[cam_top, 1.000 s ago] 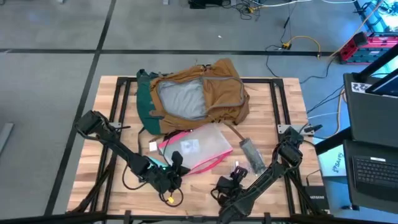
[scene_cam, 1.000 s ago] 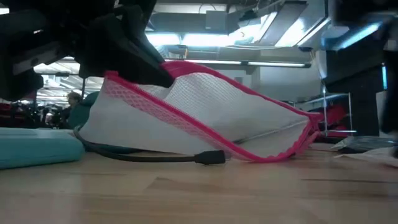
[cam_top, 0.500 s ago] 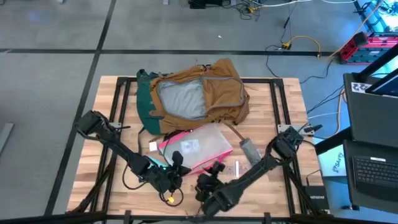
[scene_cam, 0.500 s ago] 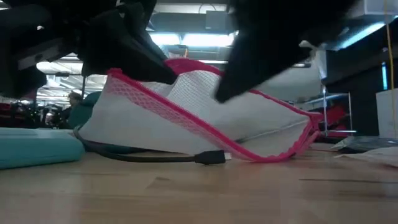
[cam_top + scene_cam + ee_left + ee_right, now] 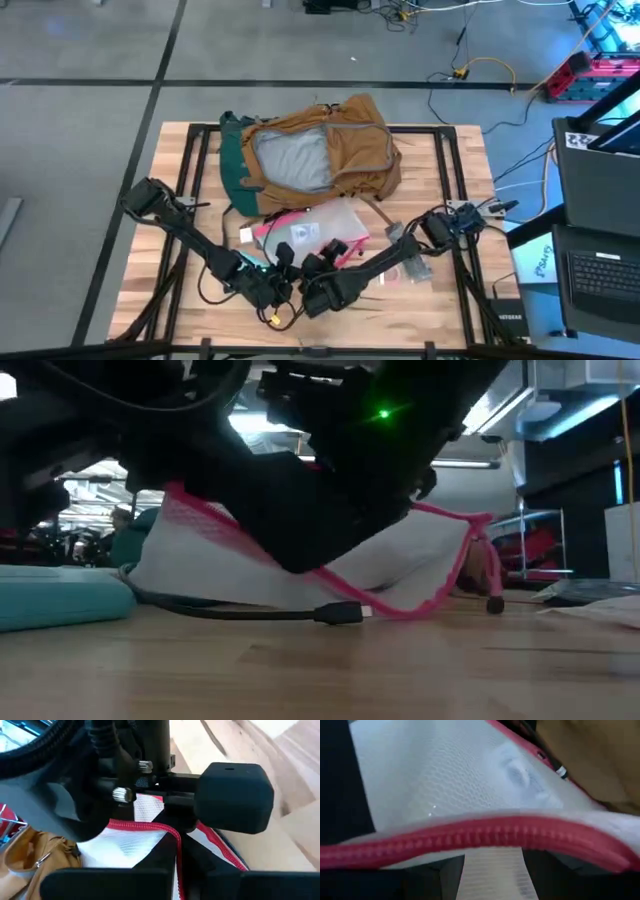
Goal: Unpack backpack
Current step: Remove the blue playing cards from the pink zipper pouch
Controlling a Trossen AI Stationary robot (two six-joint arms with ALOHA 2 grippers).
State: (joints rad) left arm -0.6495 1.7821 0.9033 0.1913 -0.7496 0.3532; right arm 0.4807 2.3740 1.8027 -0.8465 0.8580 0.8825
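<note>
The tan backpack [image 5: 315,150] lies open at the table's far middle, grey lining up, with no gripper on it. Just in front of it lies a clear pink-edged pouch [image 5: 318,233]. My left gripper [image 5: 284,262] is shut on the pouch's near left edge and holds that edge raised. My right gripper [image 5: 332,262] has reached in right beside it, at the pouch's near edge. Its fingers stand apart with the pink zip edge [image 5: 485,837] lying across their tips. In the low view the right arm [image 5: 340,480] hides the pouch's middle. My left gripper pinches the pouch's pink zip edge [image 5: 172,837] near its near left corner, coming from the table's near side. That edge is raised, while the pouch's underside [image 5: 200,585] rests on the table. My right gripper has the pink edge across its fingertips; whether they touch it I cannot tell.
A grey flat case [image 5: 408,255] lies right of the pouch, partly under the right arm. A white card [image 5: 245,235] and a teal object [image 5: 55,605] lie to the pouch's left. A black cable [image 5: 300,612] with a yellow plug [image 5: 272,320] runs near the front edge.
My right gripper has swept toward the table's left edge, from the near right to the pouch's near edge beside my left gripper. The pouch's right end has risen and bunched, and a zip pull now hangs from it. My left gripper has kept its hold.
</note>
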